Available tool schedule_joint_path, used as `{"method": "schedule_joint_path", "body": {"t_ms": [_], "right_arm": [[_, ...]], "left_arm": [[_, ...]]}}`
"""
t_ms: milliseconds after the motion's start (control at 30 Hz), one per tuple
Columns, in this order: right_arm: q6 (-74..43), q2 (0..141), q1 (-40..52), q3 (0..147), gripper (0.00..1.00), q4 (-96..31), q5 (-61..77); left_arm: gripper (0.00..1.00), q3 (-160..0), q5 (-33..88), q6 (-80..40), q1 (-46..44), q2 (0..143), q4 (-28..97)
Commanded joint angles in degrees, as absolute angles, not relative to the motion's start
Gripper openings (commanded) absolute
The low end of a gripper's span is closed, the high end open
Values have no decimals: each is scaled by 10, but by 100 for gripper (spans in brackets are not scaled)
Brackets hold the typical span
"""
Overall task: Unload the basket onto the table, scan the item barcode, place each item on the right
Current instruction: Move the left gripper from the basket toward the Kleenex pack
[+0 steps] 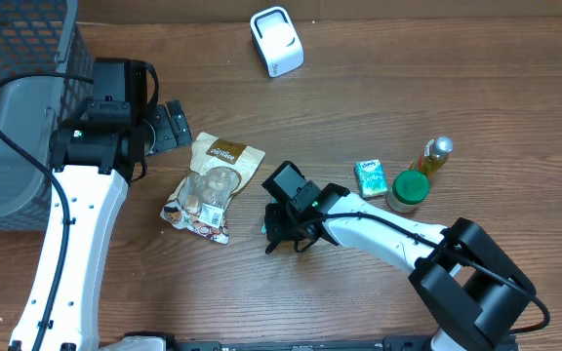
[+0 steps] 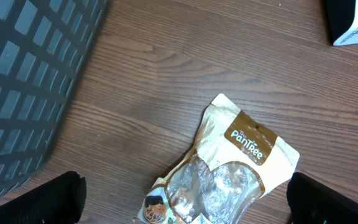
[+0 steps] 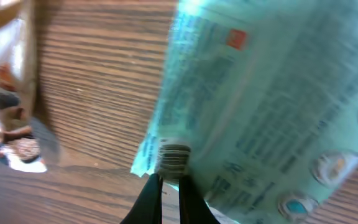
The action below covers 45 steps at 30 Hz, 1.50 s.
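Observation:
A teal printed packet (image 3: 266, 106) fills the right wrist view, with its barcode (image 3: 174, 158) just above my right gripper (image 3: 168, 180). The fingers are pinched almost together on the packet's lower edge. From overhead, only a teal sliver of the packet (image 1: 264, 230) shows beside the right gripper (image 1: 279, 237), low over the table's middle. A white scanner (image 1: 276, 41) stands at the back. My left gripper (image 1: 176, 127) is wide open above a brown snack bag (image 1: 213, 183). In the left wrist view the bag (image 2: 241, 162) lies between and below the spread fingers (image 2: 61, 199).
A dark mesh basket (image 1: 18, 97) takes up the far left and shows in the left wrist view as well (image 2: 23, 81). To the right stand a small green carton (image 1: 371, 178), a green-lidded jar (image 1: 408, 190) and an oil bottle (image 1: 435, 156). The scanner's corner (image 2: 353, 18) is visible top right.

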<state>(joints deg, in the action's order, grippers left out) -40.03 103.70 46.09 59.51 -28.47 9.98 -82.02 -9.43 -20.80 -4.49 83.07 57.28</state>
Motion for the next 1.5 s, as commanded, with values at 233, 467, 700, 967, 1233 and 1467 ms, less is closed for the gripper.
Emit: {"method": "schedule_joint_path", "body": {"t_ms": [233,467,700,967,1233,1467], "right_arm": [[-355,976,415,612,10,-291,189],[-356,954,392,611,9,-329,55],[-356,954,392,606,14,-353,-56],[-390,954,392,599,33,-368,-60],[-391,955,392,599,100,-361,-56],[-407,955,391,599,51,-363,-32]], "left_arm": [[100,-827,-94,-208,-45,828,571],[100,-827,-94,-208,-45,828,571],[100,-827,-94,-208,-45,828,571],[100,-827,-66,-219,-45,828,531],[20,-810,128,-163,-54,851,570],[18,-757,171,-163,-100,907,587]]}}
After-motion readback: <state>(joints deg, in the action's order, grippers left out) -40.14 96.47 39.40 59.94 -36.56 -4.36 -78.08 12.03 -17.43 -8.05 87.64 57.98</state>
